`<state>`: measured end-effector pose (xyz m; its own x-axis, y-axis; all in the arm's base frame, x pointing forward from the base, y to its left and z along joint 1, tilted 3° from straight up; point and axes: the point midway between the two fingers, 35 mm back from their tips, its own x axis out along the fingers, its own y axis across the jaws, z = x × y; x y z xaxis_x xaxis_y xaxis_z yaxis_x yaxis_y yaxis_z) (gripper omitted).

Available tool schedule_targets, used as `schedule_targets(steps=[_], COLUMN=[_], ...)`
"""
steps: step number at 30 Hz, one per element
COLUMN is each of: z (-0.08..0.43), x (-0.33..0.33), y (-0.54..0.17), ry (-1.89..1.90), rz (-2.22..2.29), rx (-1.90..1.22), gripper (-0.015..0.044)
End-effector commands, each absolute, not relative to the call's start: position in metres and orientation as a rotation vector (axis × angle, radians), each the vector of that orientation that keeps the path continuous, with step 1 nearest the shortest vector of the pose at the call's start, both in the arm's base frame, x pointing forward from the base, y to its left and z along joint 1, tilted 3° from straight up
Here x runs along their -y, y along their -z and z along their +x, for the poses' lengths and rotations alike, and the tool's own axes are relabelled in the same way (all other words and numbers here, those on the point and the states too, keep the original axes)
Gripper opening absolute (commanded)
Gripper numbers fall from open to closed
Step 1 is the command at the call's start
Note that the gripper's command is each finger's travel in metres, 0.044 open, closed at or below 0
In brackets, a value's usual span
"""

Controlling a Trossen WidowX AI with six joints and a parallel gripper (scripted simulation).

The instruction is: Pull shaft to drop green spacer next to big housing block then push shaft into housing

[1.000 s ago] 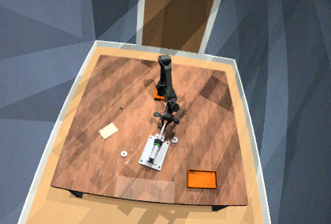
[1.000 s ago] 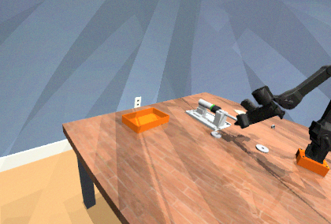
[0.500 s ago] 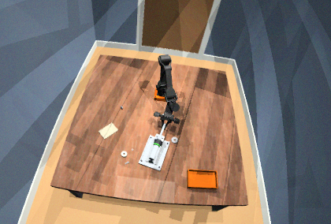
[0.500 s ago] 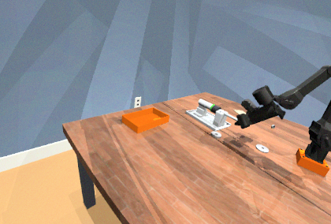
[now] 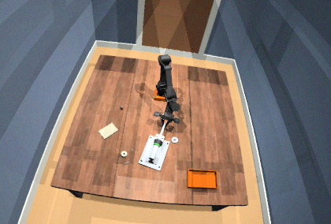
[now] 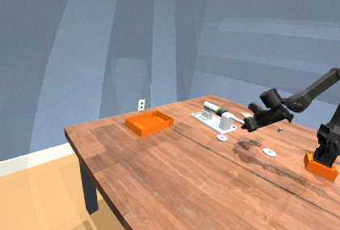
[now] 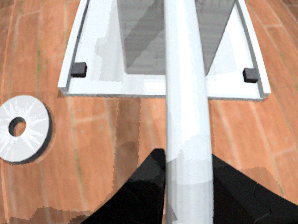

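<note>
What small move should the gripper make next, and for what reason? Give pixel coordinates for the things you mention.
Probably a short, straight pull of the shaft (image 5: pixel 162 129) (image 6: pixel 236 119) (image 7: pixel 186 85) away from the base plate (image 5: pixel 145 161) (image 6: pixel 197 117) (image 7: pixel 115 93), stopping once the green spacer (image 5: pixel 157 144) (image 6: pixel 218 109) drops. The gripper (image 5: pixel 165 122) (image 6: pixel 244 126) (image 7: pixel 177 159) is shut on the shaft, and the green spacer is up in the assembly above the plate, next to black parts that should probably stay on.
</note>
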<state>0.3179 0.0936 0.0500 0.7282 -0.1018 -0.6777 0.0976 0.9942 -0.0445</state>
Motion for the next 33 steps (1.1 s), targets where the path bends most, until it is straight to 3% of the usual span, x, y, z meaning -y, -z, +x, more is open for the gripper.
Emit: schedule_targets(steps=[1,33], z=[0.3162,0.3123], x=[-0.0931,-0.0935], y=[-0.049,-0.0488], ry=[0.114,0.114], rz=[-0.003,-0.003], rx=[-0.749,-0.75], gripper=[0.0,0.0])
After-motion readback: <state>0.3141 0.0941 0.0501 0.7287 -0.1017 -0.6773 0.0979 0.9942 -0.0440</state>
